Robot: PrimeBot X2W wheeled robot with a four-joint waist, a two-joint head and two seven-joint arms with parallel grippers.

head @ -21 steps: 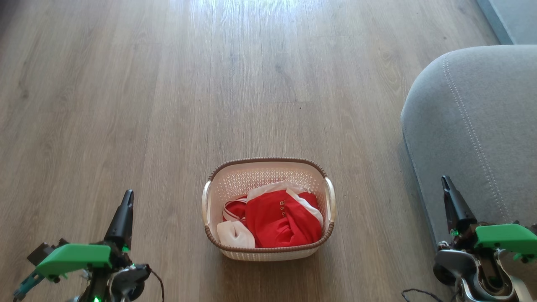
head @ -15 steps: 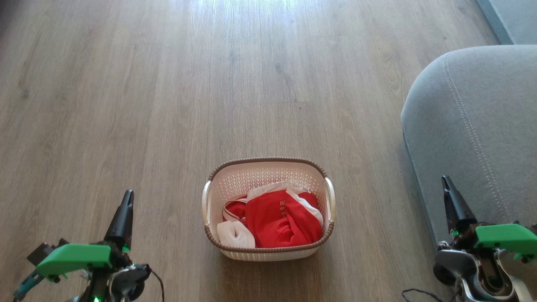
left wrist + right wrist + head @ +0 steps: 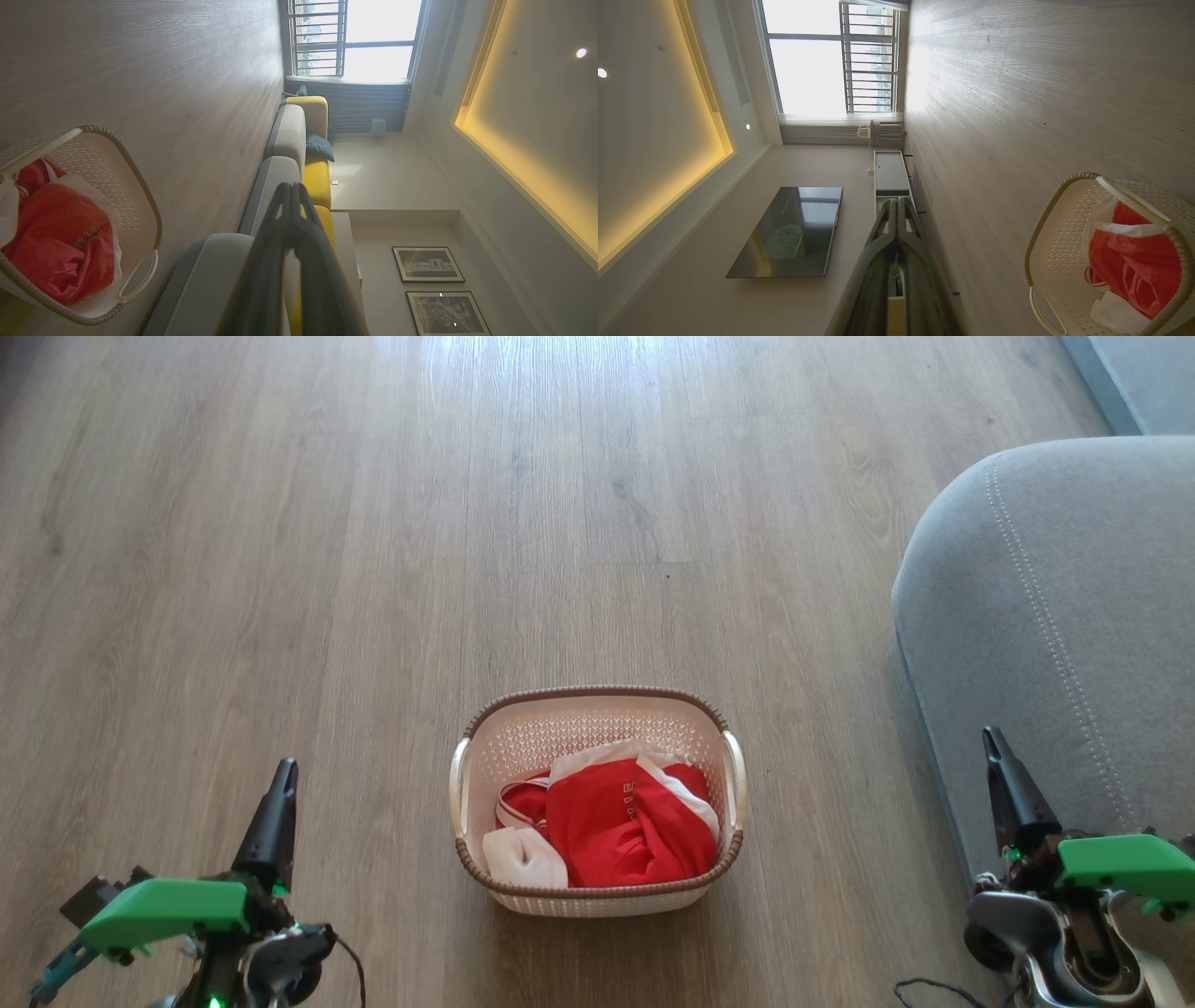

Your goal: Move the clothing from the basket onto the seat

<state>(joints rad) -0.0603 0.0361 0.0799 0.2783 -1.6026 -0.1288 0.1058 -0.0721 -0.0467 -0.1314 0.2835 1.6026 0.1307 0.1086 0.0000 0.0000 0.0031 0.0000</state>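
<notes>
The left end effector [image 3: 283, 779] and right end effector [image 3: 993, 747] each have two long, dark, tapering fingers. Behind each sits a bright green plastic cover [image 3: 168, 905] and a small green light [image 3: 1011, 851]. Behind the right one is a rounded silver-grey housing [image 3: 1004, 919]. Behind the left are a teal bracket [image 3: 56, 975] and a thin black cable [image 3: 354, 969].

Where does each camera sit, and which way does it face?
Head view: on the head, facing down at basket and seat; left pincer, right pincer at bottom corners.
Left wrist view: on that wrist, along its shut pincer, toward a window.
Right wrist view: likewise, toward a television.
All share the basket of clothing.
</notes>
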